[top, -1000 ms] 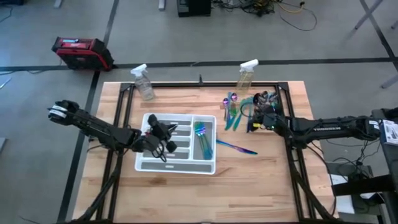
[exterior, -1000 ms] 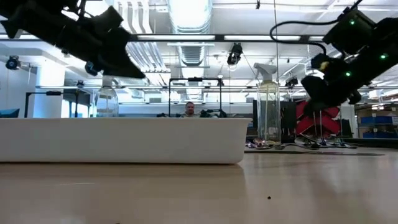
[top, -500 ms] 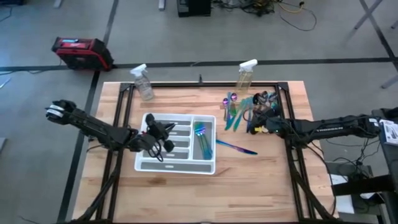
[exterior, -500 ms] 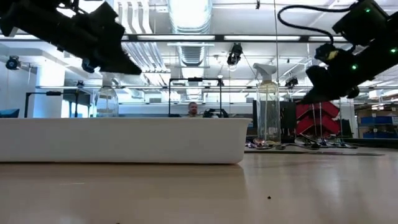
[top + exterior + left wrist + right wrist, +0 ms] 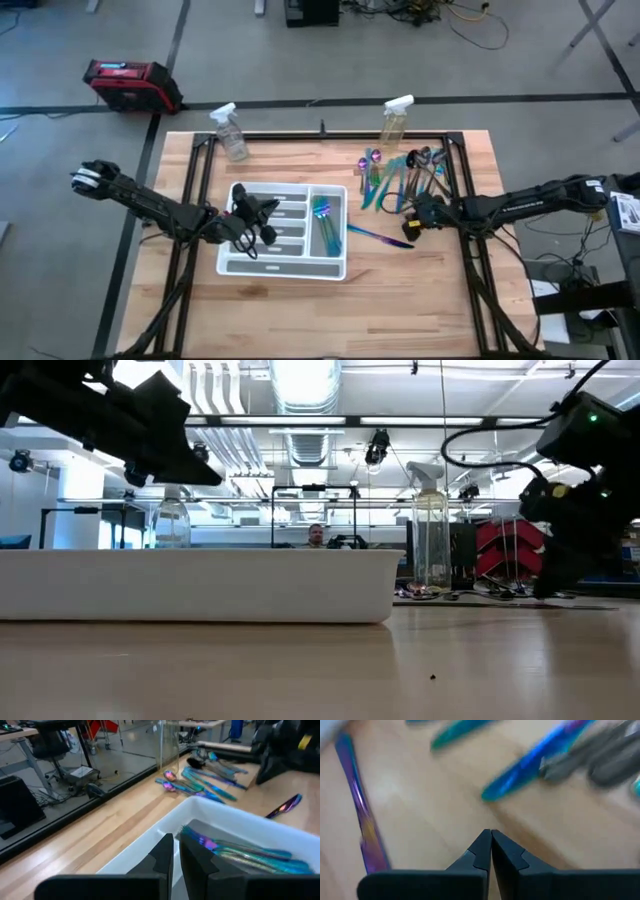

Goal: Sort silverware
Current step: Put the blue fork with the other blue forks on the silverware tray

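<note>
The silverware lies in three places. A pile of iridescent teal, blue and purple pieces with a few dark ones is at the far right. One blue-purple piece lies alone on the wood. Several more lie in the right compartment of the white tray. My left gripper hovers over the tray's middle slots, shut with nothing between its fingers. My right gripper is shut, tipped down low over bare wood. It stands between the lone purple piece and the pile's blue pieces.
Two clear spray bottles stand at the table's far edge. A black frame rail runs along the table's right side. A red case sits on the floor beyond. A person shows far behind the tray.
My right gripper has left the pile, moving toward the table's near edge and down, tipping steeply downward. It now stands low over the wood beside the lone piece, and has stayed shut.
</note>
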{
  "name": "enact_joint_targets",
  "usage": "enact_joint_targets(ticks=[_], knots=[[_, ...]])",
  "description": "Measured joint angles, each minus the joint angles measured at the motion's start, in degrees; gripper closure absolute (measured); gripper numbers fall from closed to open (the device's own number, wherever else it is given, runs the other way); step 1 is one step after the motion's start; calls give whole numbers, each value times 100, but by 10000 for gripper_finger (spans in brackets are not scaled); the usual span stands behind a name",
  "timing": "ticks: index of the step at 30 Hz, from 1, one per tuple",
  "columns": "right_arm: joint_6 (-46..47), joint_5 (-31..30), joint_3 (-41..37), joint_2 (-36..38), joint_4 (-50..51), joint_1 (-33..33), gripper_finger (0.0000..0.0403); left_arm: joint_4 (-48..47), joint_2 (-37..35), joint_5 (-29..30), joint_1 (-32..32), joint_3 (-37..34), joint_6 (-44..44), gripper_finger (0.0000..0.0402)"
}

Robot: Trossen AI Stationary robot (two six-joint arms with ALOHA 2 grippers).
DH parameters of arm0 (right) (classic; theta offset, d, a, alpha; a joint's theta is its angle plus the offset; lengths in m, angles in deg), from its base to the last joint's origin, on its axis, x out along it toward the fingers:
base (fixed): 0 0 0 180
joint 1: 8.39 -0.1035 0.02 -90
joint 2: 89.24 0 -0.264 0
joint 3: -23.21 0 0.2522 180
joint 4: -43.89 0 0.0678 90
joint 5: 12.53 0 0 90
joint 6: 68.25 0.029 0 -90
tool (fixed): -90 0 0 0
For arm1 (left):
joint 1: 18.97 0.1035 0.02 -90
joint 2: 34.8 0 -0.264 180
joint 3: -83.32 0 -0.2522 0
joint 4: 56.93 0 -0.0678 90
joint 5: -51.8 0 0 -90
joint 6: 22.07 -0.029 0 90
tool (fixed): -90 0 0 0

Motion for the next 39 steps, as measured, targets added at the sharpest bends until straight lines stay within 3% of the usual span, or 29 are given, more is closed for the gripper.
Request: enact_joint_targets(ticks=[7,39], knots=[[135,19,-9,-455,-211,-90,403,-30,-84,1,-13,-34,-27,386],[98,103,53,-318,-313,-105,403,-14,-153,-409,-22,-68,21,386]])
